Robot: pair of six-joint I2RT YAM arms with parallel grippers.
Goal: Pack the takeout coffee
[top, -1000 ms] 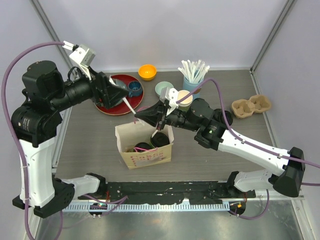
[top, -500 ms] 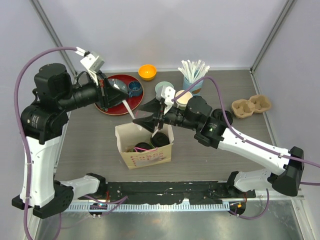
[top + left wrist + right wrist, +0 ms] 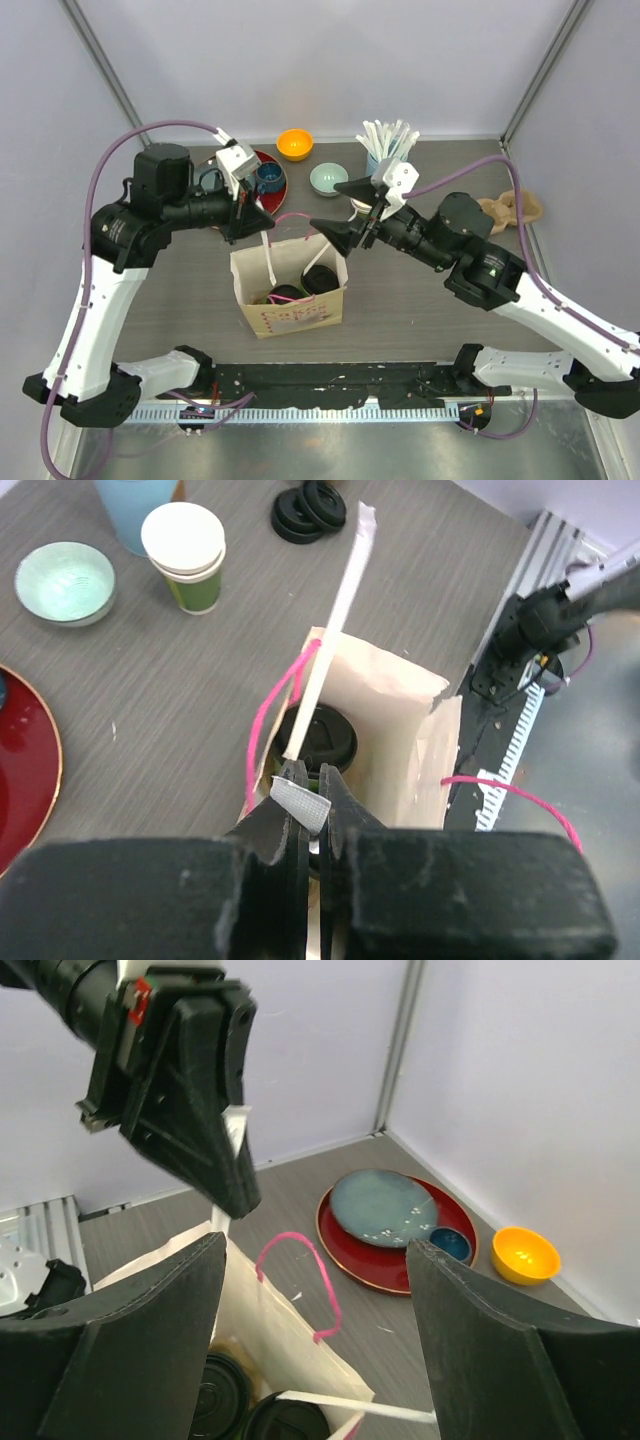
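Observation:
Two takeout coffee cups with black lids (image 3: pixel 287 293) (image 3: pixel 321 279) stand inside the open paper bag (image 3: pixel 292 312); the lids (image 3: pixel 214 1396) (image 3: pixel 290 1422) also show in the right wrist view. A lidless green cup (image 3: pixel 186 555) stands on the table beyond the bag. My left gripper (image 3: pixel 312 780) is shut on a white stick (image 3: pixel 331 630) whose far end reaches past the bag's rim; from above the gripper (image 3: pixel 260 222) hangs over the bag's back left corner. My right gripper (image 3: pixel 345 211) stands open above the bag's back right, nothing between its fingers (image 3: pixel 130 1350). Another white stick (image 3: pixel 350 1406) lies across the bag.
A red plate (image 3: pixel 275 195) with a blue mug (image 3: pixel 268 177), an orange bowl (image 3: pixel 294 144), a mint bowl (image 3: pixel 328 179) and a light-blue cup of sticks (image 3: pixel 385 150) stand at the back. Spare black lids (image 3: pixel 310 510) lie by the lidless cup. A cardboard carrier (image 3: pixel 525 205) sits far right.
My right gripper opened and drew back up and right from above the bag. My left gripper shut on a white stick and swung right toward the bag.

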